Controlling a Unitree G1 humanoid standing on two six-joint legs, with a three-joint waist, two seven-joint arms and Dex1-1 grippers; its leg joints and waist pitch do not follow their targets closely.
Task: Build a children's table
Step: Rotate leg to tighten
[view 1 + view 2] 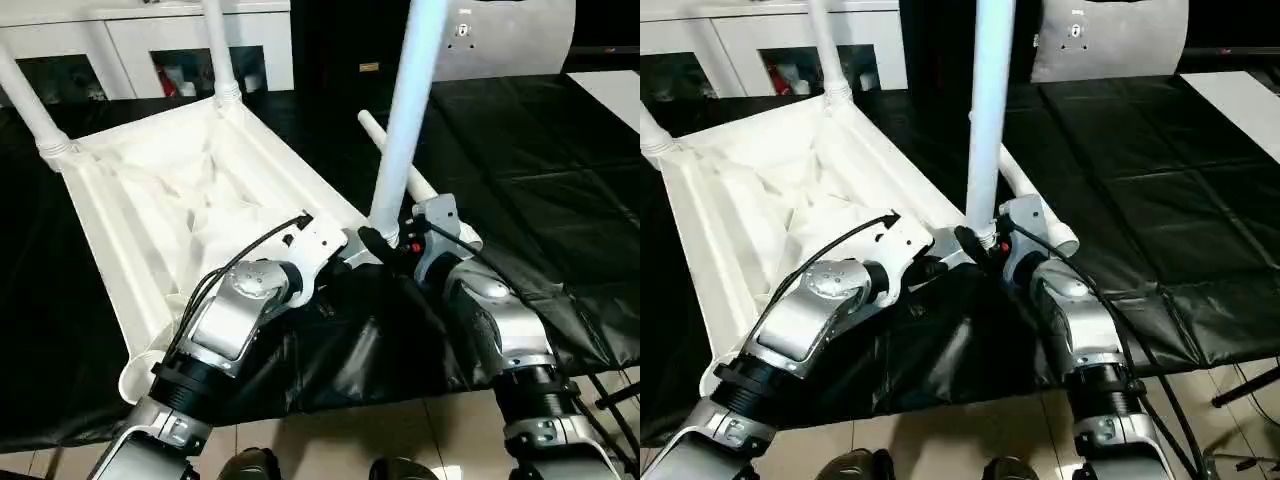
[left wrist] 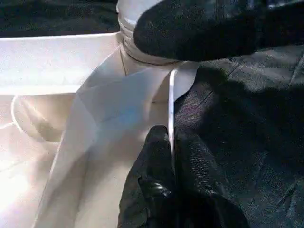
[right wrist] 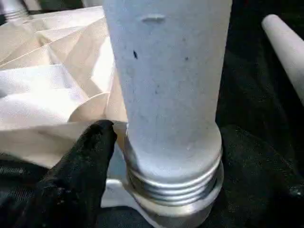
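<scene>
The children's table lies upside down on the black cover, and its white top (image 1: 100,255) shows the ribbed underside. Two legs (image 1: 222,50) (image 1: 30,105) stand in the far corner sockets. A third leg (image 1: 405,110) stands upright in the near right corner socket. My right gripper (image 3: 199,161) is open around its threaded base, one finger (image 3: 85,161) close beside it. My left gripper (image 2: 170,135) is shut on the top's thin rim (image 2: 170,99), just left of that corner. A fourth leg (image 1: 1035,195) lies loose on the cover behind the corner.
The black-covered work surface (image 1: 540,200) stretches far to the right. Its front edge (image 1: 400,395) drops to a tiled floor near my forearms. White cabinets (image 1: 130,40) stand behind the table, and a pale panel (image 1: 510,35) is at the back right.
</scene>
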